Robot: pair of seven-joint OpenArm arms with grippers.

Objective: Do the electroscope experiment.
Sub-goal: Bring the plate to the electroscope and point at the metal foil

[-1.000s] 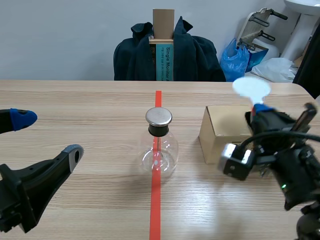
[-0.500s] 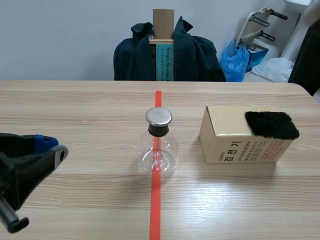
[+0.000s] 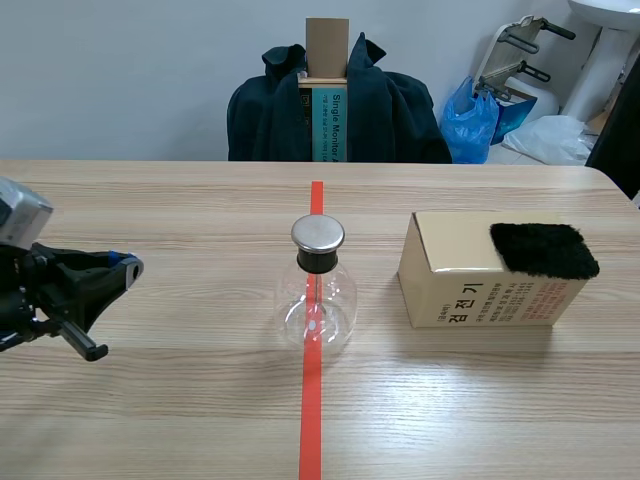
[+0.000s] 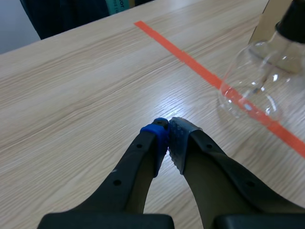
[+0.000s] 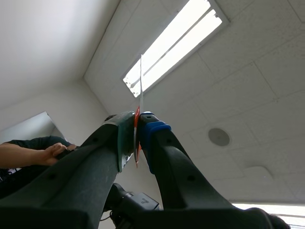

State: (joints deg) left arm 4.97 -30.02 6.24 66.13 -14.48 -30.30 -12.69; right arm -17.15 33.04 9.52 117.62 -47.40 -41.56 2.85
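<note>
The electroscope, a clear glass flask (image 3: 318, 305) with a metal cap (image 3: 318, 234), stands on the red tape line at mid-table. It also shows ahead of my left gripper and off to one side, as the flask (image 4: 252, 83). My left gripper (image 3: 125, 268) hovers low at the table's left, shut on nothing, its pads (image 4: 177, 138) touching. My right gripper (image 5: 136, 119) points up at the ceiling, out of the scene view. It is shut on a thin white paddle (image 5: 141, 83), seen edge-on, with a red stem between the pads. A black fur cloth (image 3: 543, 250) lies on the cardboard box (image 3: 455, 275).
The box stands right of the flask. Behind the table stands a chair draped with a dark jacket (image 3: 380, 105). A person's arm (image 5: 33, 153) shows low in the right wrist view. Bare wooden tabletop (image 4: 71, 95) lies under my left gripper.
My left gripper went from wide open to shut and sank toward the table. The right arm rose out of the scene view with the paddle, uncovering the box and cloth.
</note>
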